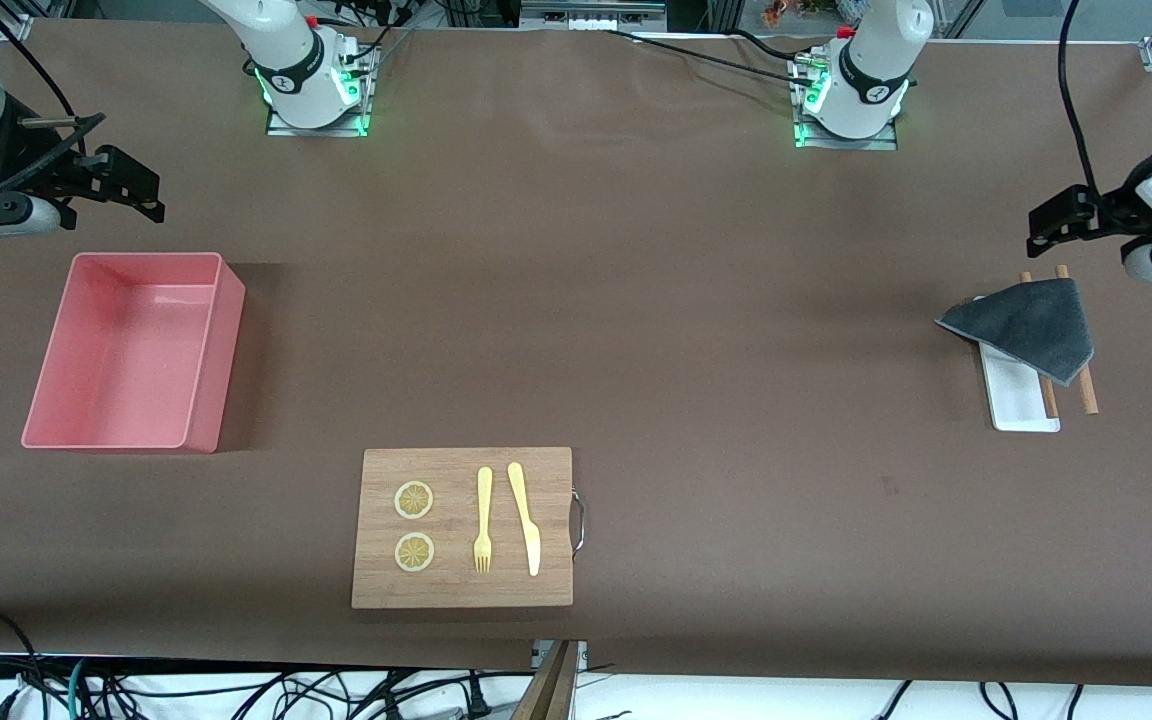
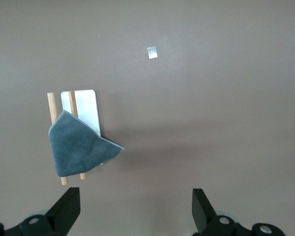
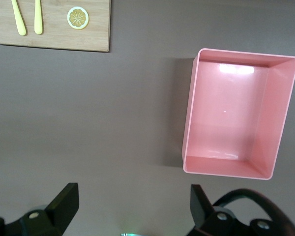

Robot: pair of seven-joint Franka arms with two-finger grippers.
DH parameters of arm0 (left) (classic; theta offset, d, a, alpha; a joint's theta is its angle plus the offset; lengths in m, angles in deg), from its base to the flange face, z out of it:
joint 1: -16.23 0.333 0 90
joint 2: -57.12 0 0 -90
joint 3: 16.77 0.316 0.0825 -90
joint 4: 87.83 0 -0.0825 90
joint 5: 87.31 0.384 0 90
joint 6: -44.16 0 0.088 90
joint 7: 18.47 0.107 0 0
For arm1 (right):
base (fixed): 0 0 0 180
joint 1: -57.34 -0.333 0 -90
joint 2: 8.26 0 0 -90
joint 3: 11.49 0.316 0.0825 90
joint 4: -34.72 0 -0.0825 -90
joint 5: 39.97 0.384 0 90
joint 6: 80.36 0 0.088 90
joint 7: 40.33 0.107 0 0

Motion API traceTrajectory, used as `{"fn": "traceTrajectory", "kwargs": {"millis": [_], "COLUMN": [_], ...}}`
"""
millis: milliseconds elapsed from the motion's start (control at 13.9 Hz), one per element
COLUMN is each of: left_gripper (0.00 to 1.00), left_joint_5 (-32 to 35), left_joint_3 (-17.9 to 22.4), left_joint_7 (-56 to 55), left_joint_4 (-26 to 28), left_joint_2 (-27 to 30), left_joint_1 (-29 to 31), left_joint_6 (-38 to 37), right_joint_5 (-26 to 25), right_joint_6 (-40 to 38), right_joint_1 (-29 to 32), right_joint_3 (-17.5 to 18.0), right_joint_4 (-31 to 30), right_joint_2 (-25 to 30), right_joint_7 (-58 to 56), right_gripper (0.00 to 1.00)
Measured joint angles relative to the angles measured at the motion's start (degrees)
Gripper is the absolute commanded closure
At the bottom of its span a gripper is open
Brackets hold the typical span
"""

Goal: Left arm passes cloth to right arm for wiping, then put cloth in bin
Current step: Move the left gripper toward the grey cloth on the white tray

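The dark grey cloth point(image 1: 1026, 325), folded to a rough triangle, lies draped over a narrow white tray point(image 1: 1021, 400) and two wooden sticks point(image 1: 1086, 395) at the left arm's end of the table. My left gripper point(image 1: 1051, 222) hangs open and empty over bare table just beside the cloth. In the left wrist view the cloth point(image 2: 76, 147) lies clear of the left gripper point(image 2: 136, 196). The pink bin point(image 1: 221, 360) stands empty at the right arm's end. My right gripper point(image 1: 131, 185) hovers open over bare table beside the bin. In the right wrist view the bin point(image 3: 226, 123) lies off to one side of the right gripper point(image 3: 133, 191).
A wooden cutting board point(image 1: 466, 590) with a metal handle lies near the front camera's edge of the table. It carries two lemon slices point(image 1: 414, 500), a yellow fork point(image 1: 483, 520) and a yellow knife point(image 1: 526, 515). A small silver patch point(image 2: 152, 52) marks the brown table cover.
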Motion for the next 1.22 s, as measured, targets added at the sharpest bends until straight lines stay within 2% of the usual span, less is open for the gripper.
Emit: {"fn": "traceTrajectory", "kwargs": {"millis": [216,719,1223], "left_gripper": [0.00,0.00,0.00], "left_joint_5": [-0.86,-1.67,-1.70], "left_joint_3": [0.66,1.23,1.27], "left_joint_7": [0.00,0.00,0.00], "left_joint_4": [1.86,1.98,0.09], "left_joint_2": [0.94,0.37,-3.52], "left_joint_1": [0.03,2.18,3.61], "left_joint_6": [-0.25,-3.87,-4.60], "right_joint_5": [0.00,0.00,0.01], "right_joint_6": [0.07,-2.02,-3.14], "right_joint_1": [0.00,0.15,0.10], "right_joint_3": [0.13,0.13,0.67], "right_joint_4": [0.02,2.92,2.95], "right_joint_2": [-0.07,-0.15,-0.40], "right_joint_7": [-0.10,-0.33,-0.33], "right_gripper": [0.00,0.00,0.00]}}
